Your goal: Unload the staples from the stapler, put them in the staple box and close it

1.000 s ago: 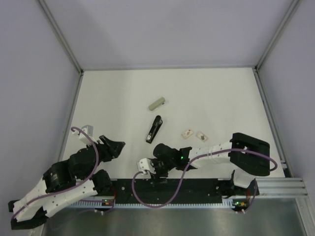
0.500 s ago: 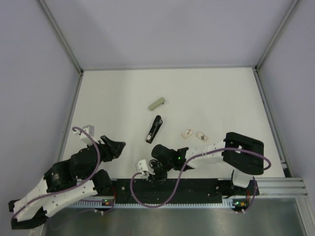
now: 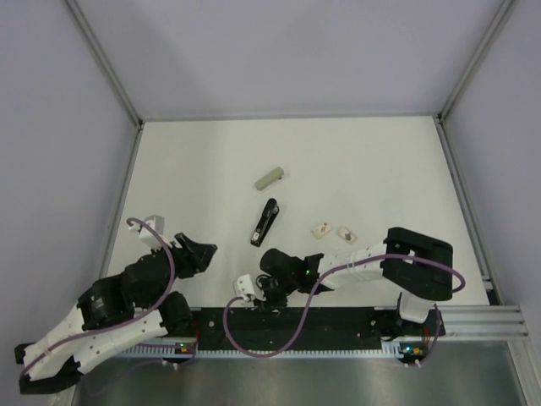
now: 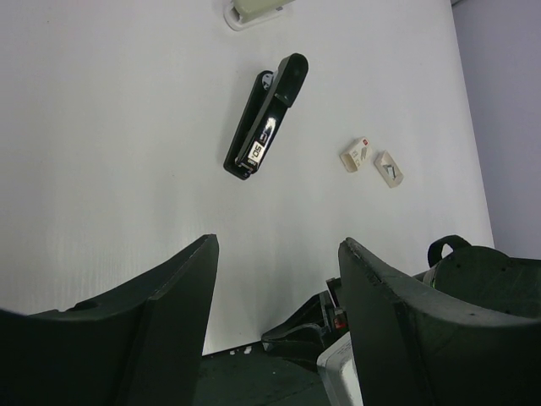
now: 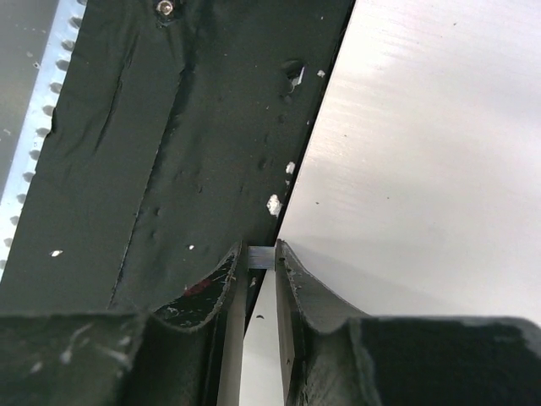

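The black stapler lies closed on the white table, also in the left wrist view. My left gripper hovers near-left of it, open and holding nothing. My right gripper is low at the table's near edge, over the black base strip. Its fingertips are shut on a tiny grey metal strip, the staples.
A pale green stick lies beyond the stapler. Two small beige boxes sit right of it, also seen as boxes. The black base strip borders the table's near edge.
My right gripper's jaws have closed onto the small grey strip, and the right arm has drawn slightly left. The left arm has barely moved.
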Tool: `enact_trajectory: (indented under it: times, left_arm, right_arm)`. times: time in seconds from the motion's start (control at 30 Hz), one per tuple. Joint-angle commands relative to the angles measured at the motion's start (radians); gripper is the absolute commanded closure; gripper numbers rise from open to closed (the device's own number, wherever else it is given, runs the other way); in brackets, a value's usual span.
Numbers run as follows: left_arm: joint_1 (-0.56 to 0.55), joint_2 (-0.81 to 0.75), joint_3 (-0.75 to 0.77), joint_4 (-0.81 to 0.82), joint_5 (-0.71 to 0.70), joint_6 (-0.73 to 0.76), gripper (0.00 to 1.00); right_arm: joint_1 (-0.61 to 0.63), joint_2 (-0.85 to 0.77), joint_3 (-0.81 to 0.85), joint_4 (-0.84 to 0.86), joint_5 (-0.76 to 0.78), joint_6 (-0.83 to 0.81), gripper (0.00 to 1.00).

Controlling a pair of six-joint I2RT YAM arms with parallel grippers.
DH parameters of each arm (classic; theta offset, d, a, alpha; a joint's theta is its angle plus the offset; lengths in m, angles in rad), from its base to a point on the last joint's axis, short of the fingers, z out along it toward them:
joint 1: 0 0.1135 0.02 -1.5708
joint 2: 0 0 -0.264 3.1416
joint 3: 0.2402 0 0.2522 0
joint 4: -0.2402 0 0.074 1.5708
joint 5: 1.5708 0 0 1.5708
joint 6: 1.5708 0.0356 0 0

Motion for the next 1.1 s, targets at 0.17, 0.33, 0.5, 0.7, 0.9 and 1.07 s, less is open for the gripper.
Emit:
enact_trajectory:
  times: [0.17,0.33,0.5,0.7,0.9,1.07]
  left_arm:
    - [0.000,0.045,-0.015,0.083,0.000,0.035,0.34]
    - [0.000,0.074,-0.018,0.126,0.010,0.058,0.34]
    - [0.001,0.133,-0.043,0.220,0.047,0.099,0.34]
    - [0.000,0.261,-0.044,0.312,0.106,0.147,0.34]
    - [0.000,0.327,-0.049,0.398,0.145,0.184,0.33]
    - [0.001,0.370,-0.046,0.448,0.187,0.204,0.33]
  right_arm:
    - [0.003,-0.034,0.005,0.056,0.057,0.004,0.83]
    - [-0.020,-0.118,-0.024,0.058,0.110,0.035,0.84]
    - [-0.155,-0.245,-0.058,0.050,0.216,0.163,0.84]
    - [-0.368,-0.374,-0.045,-0.065,0.360,0.338,0.84]
    - [-0.581,-0.425,-0.061,-0.143,0.538,0.470,0.84]
    - [-0.729,-0.419,-0.094,-0.137,0.563,0.556,0.86]
